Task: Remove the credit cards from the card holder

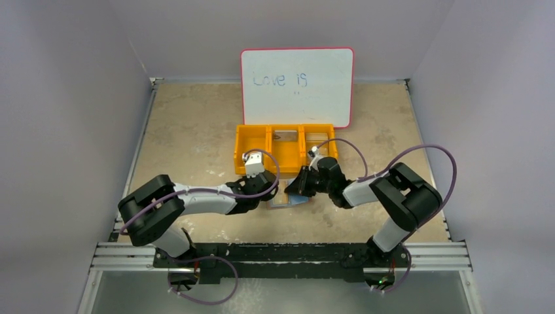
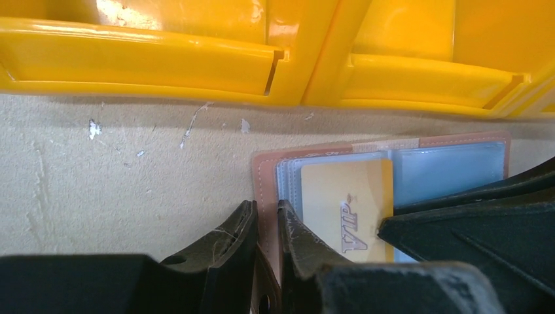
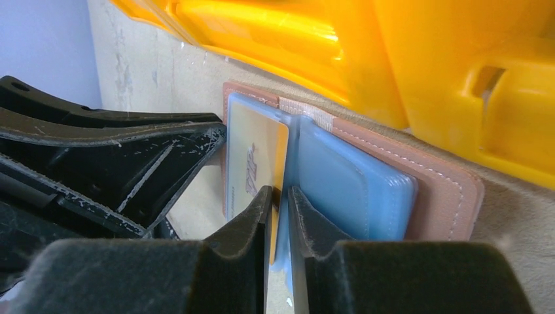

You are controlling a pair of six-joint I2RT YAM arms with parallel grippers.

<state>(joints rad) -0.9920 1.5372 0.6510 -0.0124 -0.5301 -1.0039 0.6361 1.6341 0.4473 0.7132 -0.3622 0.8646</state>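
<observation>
The card holder [image 1: 288,200] lies open on the table just in front of the orange tray, a brown bifold [image 2: 265,171] with pale blue clear pockets [image 3: 353,186]. A beige credit card [image 2: 347,196] printed "VIP" sits in its left pocket, also seen at an angle in the right wrist view [image 3: 252,154]. My left gripper [image 2: 265,214] is shut on the holder's brown left edge. My right gripper [image 3: 278,196] comes in from the right. Its jaws are pinched on the card's edge together with the clear pocket sheet. Other cards are not visible.
The orange three-compartment tray [image 1: 243,150] stands directly behind the holder, its wall close above both grippers [image 2: 163,65]. A whiteboard [image 1: 296,85] with handwriting leans against the back wall. Both arms meet over the holder at mid-table.
</observation>
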